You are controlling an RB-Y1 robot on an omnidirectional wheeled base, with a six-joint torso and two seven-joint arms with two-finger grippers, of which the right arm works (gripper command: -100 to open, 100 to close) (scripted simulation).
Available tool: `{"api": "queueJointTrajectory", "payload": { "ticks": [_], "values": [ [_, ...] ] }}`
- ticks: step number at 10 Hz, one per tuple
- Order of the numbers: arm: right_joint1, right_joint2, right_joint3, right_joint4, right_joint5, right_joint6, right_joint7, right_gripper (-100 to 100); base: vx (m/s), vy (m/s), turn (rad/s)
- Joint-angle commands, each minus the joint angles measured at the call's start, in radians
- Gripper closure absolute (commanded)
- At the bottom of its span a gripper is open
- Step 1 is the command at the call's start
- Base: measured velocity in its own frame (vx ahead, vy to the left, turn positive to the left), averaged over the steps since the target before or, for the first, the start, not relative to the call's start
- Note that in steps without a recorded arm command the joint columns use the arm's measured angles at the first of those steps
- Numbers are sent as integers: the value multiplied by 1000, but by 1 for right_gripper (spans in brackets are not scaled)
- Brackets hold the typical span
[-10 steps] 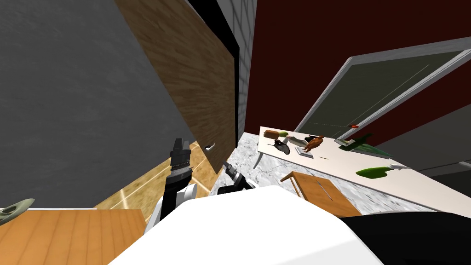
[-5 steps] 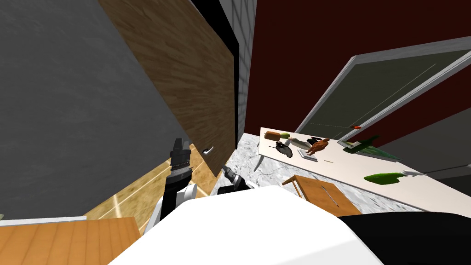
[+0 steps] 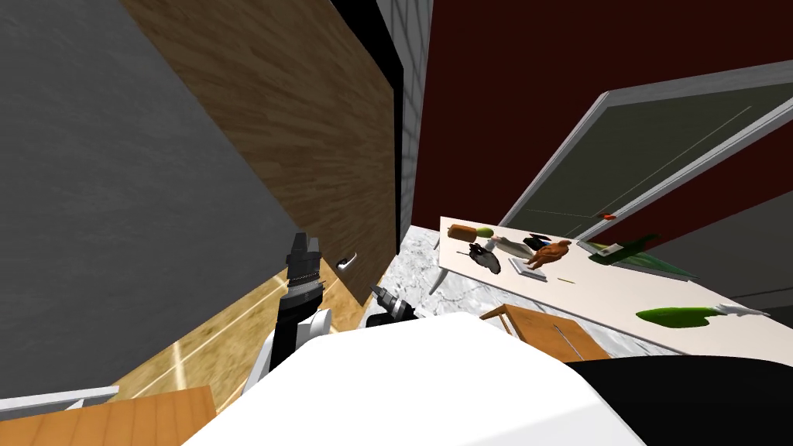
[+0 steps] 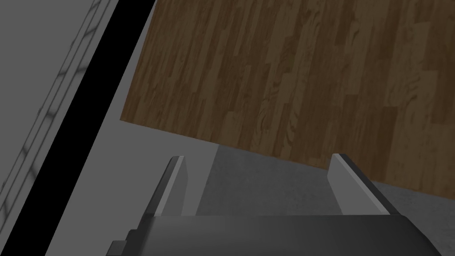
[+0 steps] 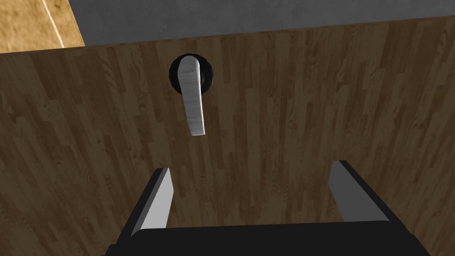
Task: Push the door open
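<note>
Brown wood-grain, the door stands partly swung open ahead of me and a little to the left, between a grey wall on the left and a narrow black area along its right edge. Its pale lever handle sits low on the near face, on a dark round mount.

My right arm reaches low and forward, and the right claw points at the door's lower right part. From that wrist, the right claw has its fingers apart and holds nothing. The handle lies ahead of it, clear of both fingers, with the door behind. I cannot tell whether the fingertips touch the wood.

My left arm stands nearly upright just left of the handle. The left claw is raised, fingers apart and empty. From that wrist, the left claw faces an edge of the door where it meets grey wall.

The door's top is cut off by the frame. To the right, a white surface carries green objects and small items too tiny to name. A wooden stool stands near it.
</note>
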Motion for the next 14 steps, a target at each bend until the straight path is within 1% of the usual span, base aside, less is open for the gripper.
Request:
{"api": "queueJointTrajectory", "payload": {
  "ticks": [1,2,3,4,6,7,8,9,14],
  "values": [
    [-13,-1,19,28,0,-6,-5,-100,133,-6,-10],
    [-23,-2,40,55,1,-10,-9,-100,167,-3,-24],
    [-26,-2,46,63,2,-12,-10,-100,155,-8,-14],
    [-35,-2,66,88,2,-16,-13,-100,174,-6,-11],
    [-46,-3,88,118,3,-21,-17,-100,177,2,-14],
    [-48,-3,93,124,4,-22,-18,-100,152,1,-9],
    [-45,-5,89,115,4,-19,-16,-100,62,0,0],
    [-46,1,85,125,3,-22,-16,-100,57,89,41],
    [-47,17,73,145,4,-26,-12,-100,90,153,21]
  ]
}}
